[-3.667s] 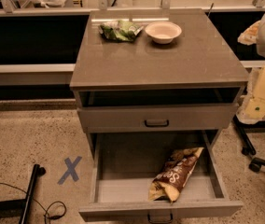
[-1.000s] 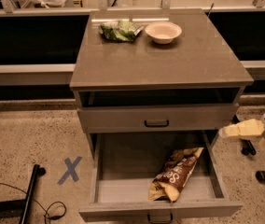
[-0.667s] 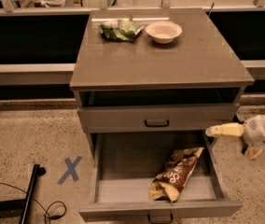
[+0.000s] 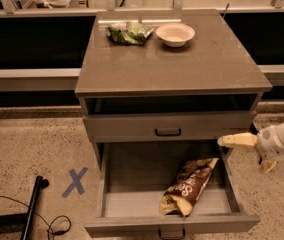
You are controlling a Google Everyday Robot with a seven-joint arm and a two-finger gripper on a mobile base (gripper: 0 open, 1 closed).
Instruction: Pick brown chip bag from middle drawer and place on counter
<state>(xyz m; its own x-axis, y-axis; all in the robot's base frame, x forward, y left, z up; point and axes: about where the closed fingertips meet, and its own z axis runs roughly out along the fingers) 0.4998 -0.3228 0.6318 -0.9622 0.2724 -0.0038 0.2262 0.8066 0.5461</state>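
The brown chip bag lies slanted in the right half of the open middle drawer, its top end near the right wall. The counter is the glossy grey-brown cabinet top above. My gripper reaches in from the right, level with the drawer's right wall and above and to the right of the bag. Its two pale fingers are spread apart and hold nothing. One finger points left over the drawer's right back corner.
A green bag and a pale bowl sit at the back of the counter. A shut shallower drawer front lies above the open one. A blue tape X and a black stand with cable are on the floor at left.
My gripper came down from beside the counter at the far right and moved left toward the drawer's right edge. The bag has not moved.
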